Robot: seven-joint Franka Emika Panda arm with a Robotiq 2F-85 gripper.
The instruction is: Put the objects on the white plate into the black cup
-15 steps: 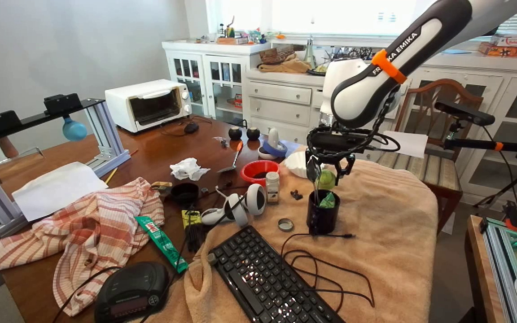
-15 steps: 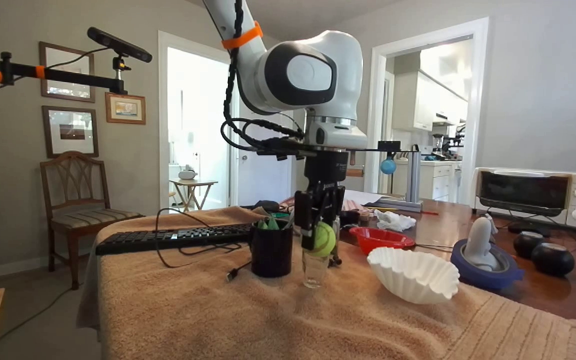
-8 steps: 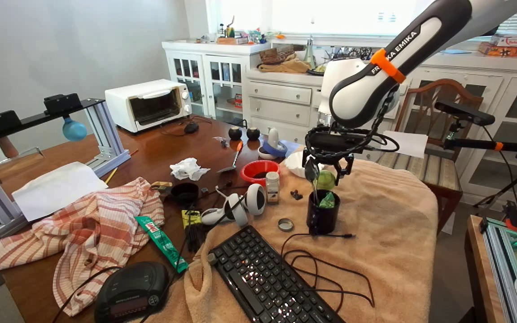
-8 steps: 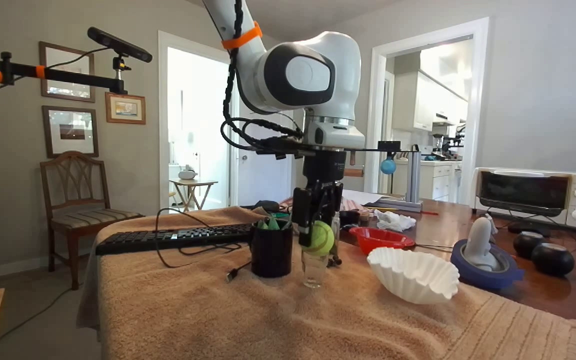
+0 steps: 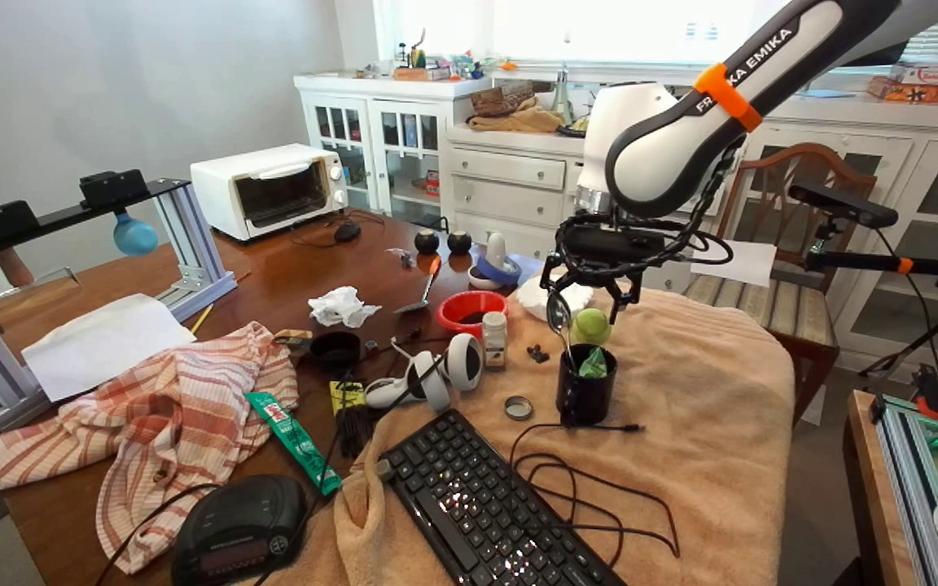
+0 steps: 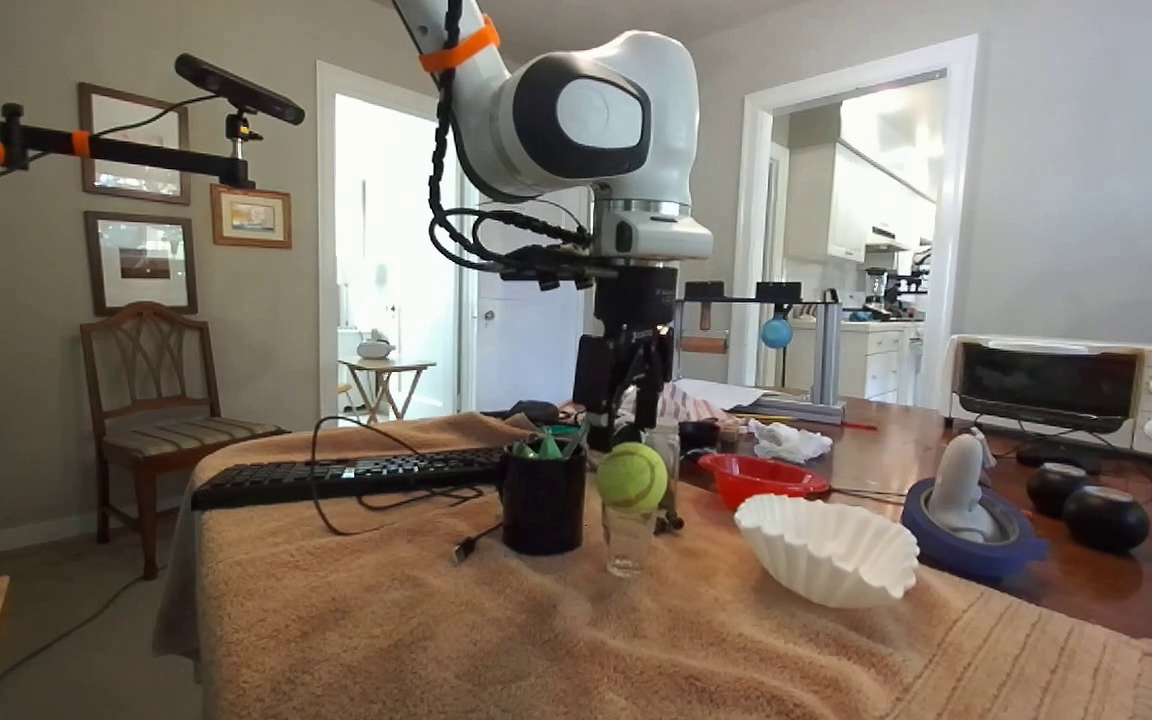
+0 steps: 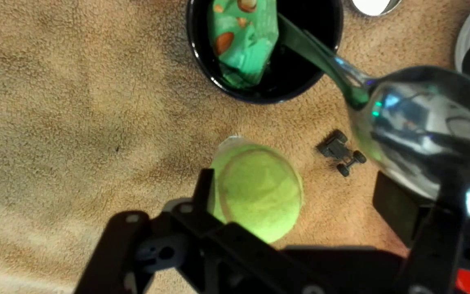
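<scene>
While pincer [image 5: 583,307] hangs spread above tennis ball [image 6: 633,477], spoon [image 7: 422,122] juts from black cup [image 6: 543,512] beside jaws; wheeled toy [image 7: 335,148] near.

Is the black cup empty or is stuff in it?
Not empty: the wrist view shows a green piece and a spoon's handle inside the black cup.

On table [image 5: 273,268]: towel [image 6: 536,640]. On towel, in an exterior view: cup [image 6: 543,508]; glass [image 6: 628,548] just right of it; dish [image 6: 821,560] farther right. On glass: ball [image 6: 633,478]. In cup, wrist view: packet [image 7: 245,49] left, spoon [image 7: 435,126] leaning out right. Left of cup, farther back: keyboard [image 6: 366,476]. Behind dish: bowl [image 6: 758,487]. Right of dish: tape [image 6: 976,558]. Behind tape: oven [image 6: 1076,350]. In an exterior view, before bowl: jar [image 5: 494,346].
</scene>
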